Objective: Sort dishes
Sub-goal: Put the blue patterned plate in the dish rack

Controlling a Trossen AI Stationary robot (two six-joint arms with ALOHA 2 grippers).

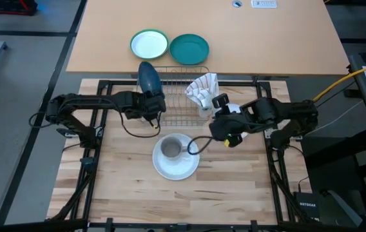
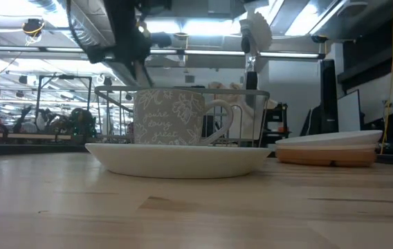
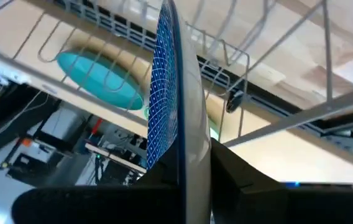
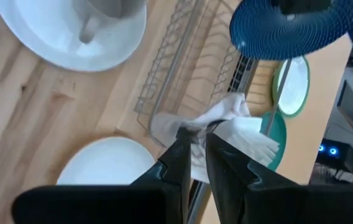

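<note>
The biggest thing in play was the wire dish rack (image 1: 182, 96), and it looked like it held only a crumpled white cloth (image 1: 202, 88) at its right end, though that couldn't be fully confirmed. The dark blue plate (image 1: 149, 77) was held on edge over the rack's left end, pinched by its rim between the fingers of the left gripper (image 1: 152, 102), so nearly the whole disc stuck out past the jaws. It would probably handle as stiff, fairly heavy, glazed and slippery, and breakable if knocked on the wire, so a deep rim grip seemed the right hold. The right gripper (image 4: 199, 144) was seen nearly closed on nothing, clear of the cloth, which should be soft and light. Nearer the front edge of the table, well clear of both sets of jaws, a white plate (image 1: 176, 156) carried the small grey mug (image 1: 171, 149); the handle or rim would likely be the spot to grab. A second white plate (image 4: 105, 163) sat on a tan plate (image 2: 328, 158) below the right jaws.
</note>
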